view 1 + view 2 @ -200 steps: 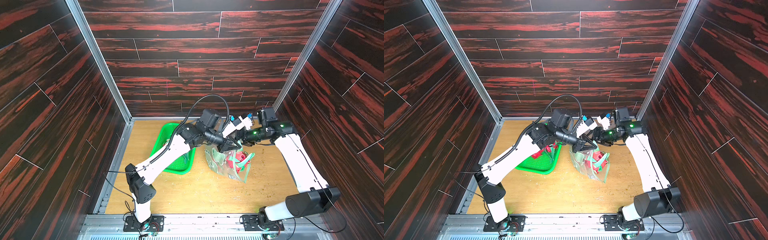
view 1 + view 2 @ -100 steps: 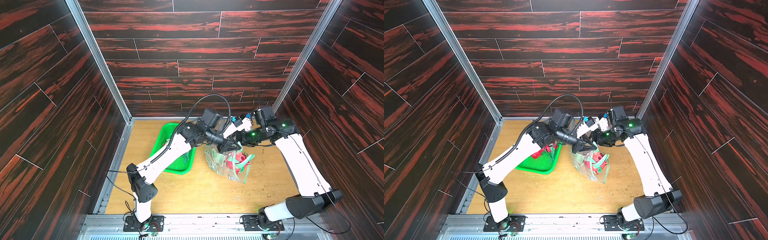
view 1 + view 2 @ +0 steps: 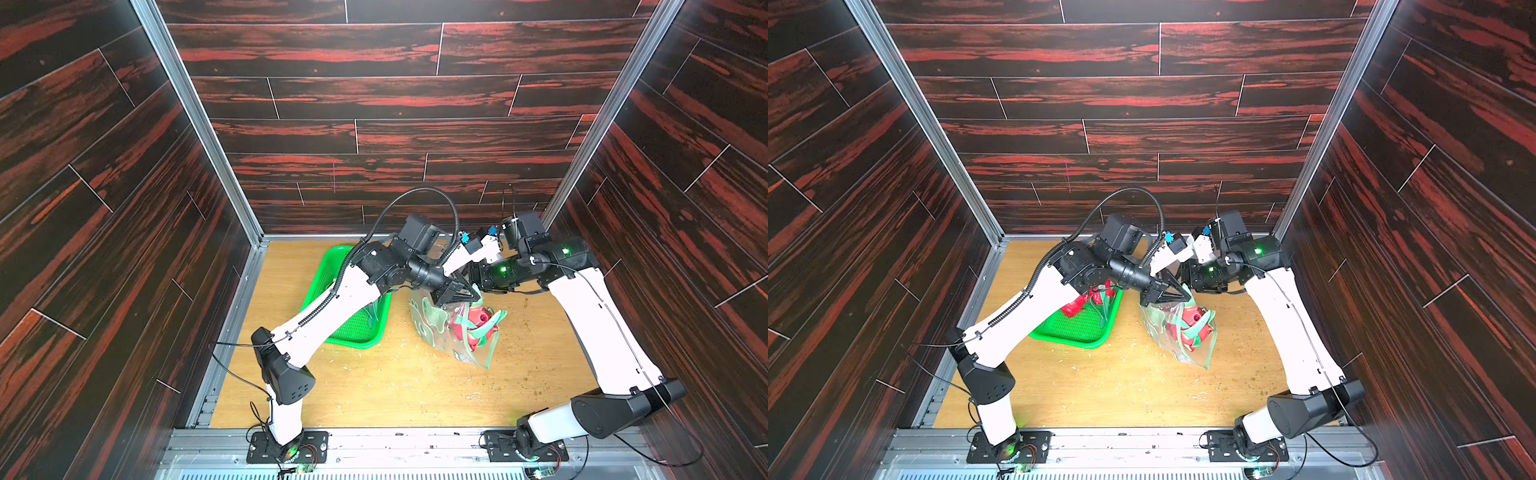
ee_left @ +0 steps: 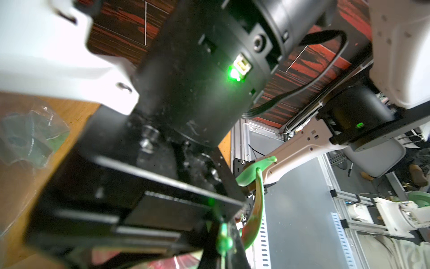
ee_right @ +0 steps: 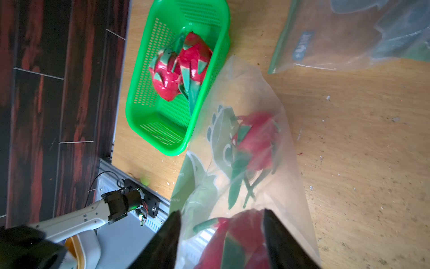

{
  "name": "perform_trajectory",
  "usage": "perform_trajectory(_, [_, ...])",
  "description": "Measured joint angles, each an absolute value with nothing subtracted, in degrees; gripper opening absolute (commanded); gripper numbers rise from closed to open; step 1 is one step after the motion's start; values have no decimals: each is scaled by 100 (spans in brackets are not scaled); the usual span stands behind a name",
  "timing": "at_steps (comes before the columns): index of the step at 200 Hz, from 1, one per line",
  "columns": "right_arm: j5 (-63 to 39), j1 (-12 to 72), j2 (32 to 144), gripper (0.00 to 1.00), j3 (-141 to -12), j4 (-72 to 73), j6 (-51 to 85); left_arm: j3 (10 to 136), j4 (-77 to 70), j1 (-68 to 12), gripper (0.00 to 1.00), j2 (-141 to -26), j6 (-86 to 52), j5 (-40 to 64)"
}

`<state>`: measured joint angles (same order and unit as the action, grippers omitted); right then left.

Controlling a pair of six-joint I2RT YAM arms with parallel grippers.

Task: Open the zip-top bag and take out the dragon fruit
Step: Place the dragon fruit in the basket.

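The clear zip-top bag [image 3: 440, 332] hangs upright over the table, printed with green shapes. My left gripper [image 3: 460, 296] is shut on its green zip edge [image 4: 223, 242]. One dragon fruit [image 5: 258, 139], red with green scales, lies low in the bag and also shows in both top views [image 3: 1192, 324]. My right gripper [image 5: 221, 213] is at the bag mouth with its jaws apart. A second dragon fruit [image 5: 235, 242] sits between its fingers [image 5: 277, 235], against one finger, with a gap and bag film on the other side. In both top views the left gripper hides the right one's fingers.
A green perforated basket [image 3: 361, 330] stands left of the bag and holds two dragon fruit [image 5: 183, 67]. Another clear zip bag [image 5: 349, 35] lies flat on the table behind. Both grippers are close together above the bag. Crumbs dot the wooden table [image 3: 415, 386].
My right arm has swung left toward the bag mouth and its jaws have narrowed around a fruit. The left gripper has kept its hold on the bag edge.
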<state>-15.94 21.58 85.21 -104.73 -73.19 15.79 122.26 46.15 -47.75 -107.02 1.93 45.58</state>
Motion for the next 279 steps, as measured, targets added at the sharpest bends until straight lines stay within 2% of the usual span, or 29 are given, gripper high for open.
perform_trajectory(45, [-1940, 2158, 8519, 64, -10447, -7144, 1409, 12226, 4670, -4764, 0, -10702, 207, 4727])
perform_trajectory(69, [-2176, 2158, 8519, 56, -10346, -7030, 1299, 12221, 4713, -4753, 0, -10702, 215, 4762])
perform_trajectory(127, [-2152, 2189, 8451, 23, -9961, -7011, 1247, 12173, 4821, -4663, 0, -10704, 215, 4668])
perform_trajectory(150, [-1933, 2180, 8370, 0, -9845, -7013, 1256, 12173, 4954, -4633, 0, -10704, 235, 4733])
perform_trajectory(228, [-1761, 2134, 8307, 0, -9786, -6650, 1756, 12204, 4851, -4547, 0, -10702, 150, 4783])
perform_trajectory(279, [-2268, 1859, 8628, 0, -10092, -6110, 2261, 12580, 4491, -4797, 0, -10943, 45, 4495])
